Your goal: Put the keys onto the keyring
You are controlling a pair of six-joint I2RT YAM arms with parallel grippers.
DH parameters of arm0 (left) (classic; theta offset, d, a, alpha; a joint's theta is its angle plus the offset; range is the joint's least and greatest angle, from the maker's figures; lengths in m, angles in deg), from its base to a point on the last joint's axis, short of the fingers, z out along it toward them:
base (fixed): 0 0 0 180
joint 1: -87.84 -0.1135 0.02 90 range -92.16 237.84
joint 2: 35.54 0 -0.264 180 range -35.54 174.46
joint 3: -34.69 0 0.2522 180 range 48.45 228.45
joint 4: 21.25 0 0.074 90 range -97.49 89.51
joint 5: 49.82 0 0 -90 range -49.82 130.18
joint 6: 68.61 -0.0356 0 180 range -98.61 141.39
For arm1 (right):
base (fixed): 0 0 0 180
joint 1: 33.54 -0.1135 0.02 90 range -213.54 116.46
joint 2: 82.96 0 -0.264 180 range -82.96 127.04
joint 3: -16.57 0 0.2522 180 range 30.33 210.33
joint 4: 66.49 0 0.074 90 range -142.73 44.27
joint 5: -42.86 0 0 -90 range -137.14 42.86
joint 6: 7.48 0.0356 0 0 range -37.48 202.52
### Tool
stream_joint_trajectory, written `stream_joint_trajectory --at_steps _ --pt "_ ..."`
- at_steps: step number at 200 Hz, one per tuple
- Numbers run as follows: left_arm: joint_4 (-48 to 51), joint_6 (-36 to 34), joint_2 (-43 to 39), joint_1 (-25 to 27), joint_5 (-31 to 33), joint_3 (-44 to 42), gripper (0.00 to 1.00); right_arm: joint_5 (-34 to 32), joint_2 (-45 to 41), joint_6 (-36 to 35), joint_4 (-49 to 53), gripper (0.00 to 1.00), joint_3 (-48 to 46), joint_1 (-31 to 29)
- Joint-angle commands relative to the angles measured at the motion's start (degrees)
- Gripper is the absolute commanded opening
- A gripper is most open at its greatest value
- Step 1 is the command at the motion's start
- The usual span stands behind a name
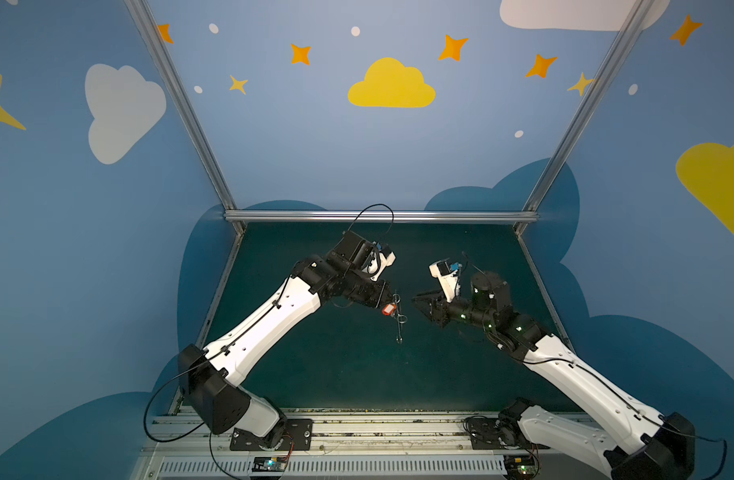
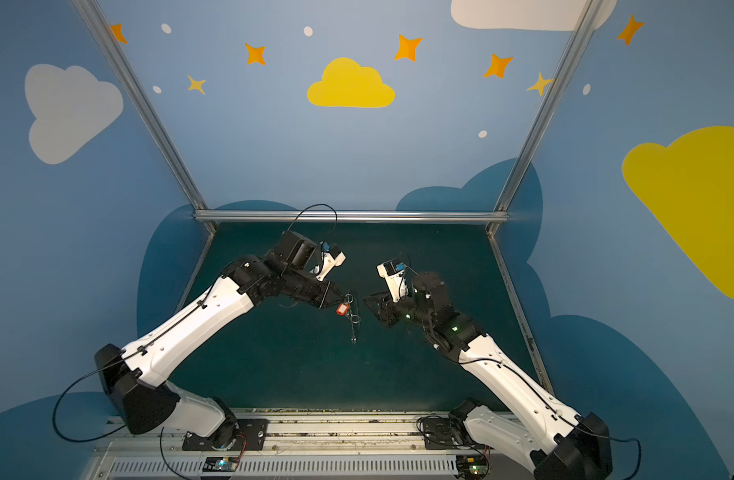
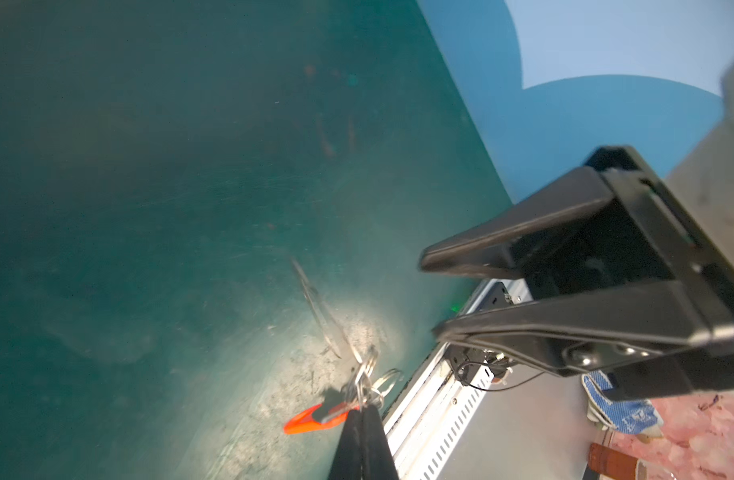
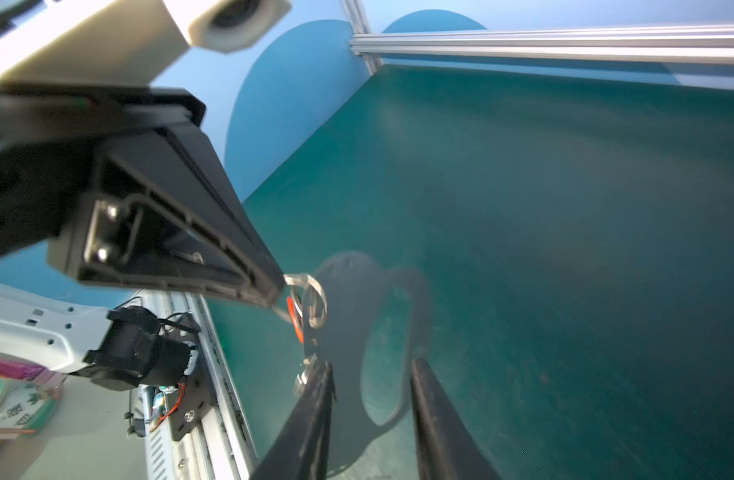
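Keys (image 1: 389, 308), light, stiff and slippery, are dangled above the worktop (image 1: 315, 374); the keyring (image 4: 313, 299) is apparently pinched by the left gripper (image 3: 362, 411). Right gripper (image 4: 371, 365) fingers are spread; the red tag (image 3: 307, 419) is best gripped.

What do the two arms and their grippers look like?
The left arm and right arm have white shells with black joints; black cables run along them. The left gripper and right gripper are black with tapered fingers. Green lights dot the right arm.
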Motion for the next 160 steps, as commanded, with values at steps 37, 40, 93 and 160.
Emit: stream_joint_trajectory --at_steps 37,40,93,160 --pt "5.4 9.2 5.8 -6.8 -7.9 1.4 0.04 2.2 -2.6 2.8 0.0 0.43 -2.9 2.8" --pt "5.4 9.6 6.1 -7.1 -8.3 1.1 0.04 2.3 -2.6 3.0 -0.3 0.43 -3.1 2.8" --pt "-4.5 18.7 5.9 -10.5 -13.5 -7.1 0.04 2.4 -3.4 4.0 -2.4 0.42 -6.5 3.5" --pt "-12.7 23.6 9.4 -10.8 -14.4 -5.5 0.04 -0.9 -5.1 5.8 -4.7 0.41 -12.7 5.5"
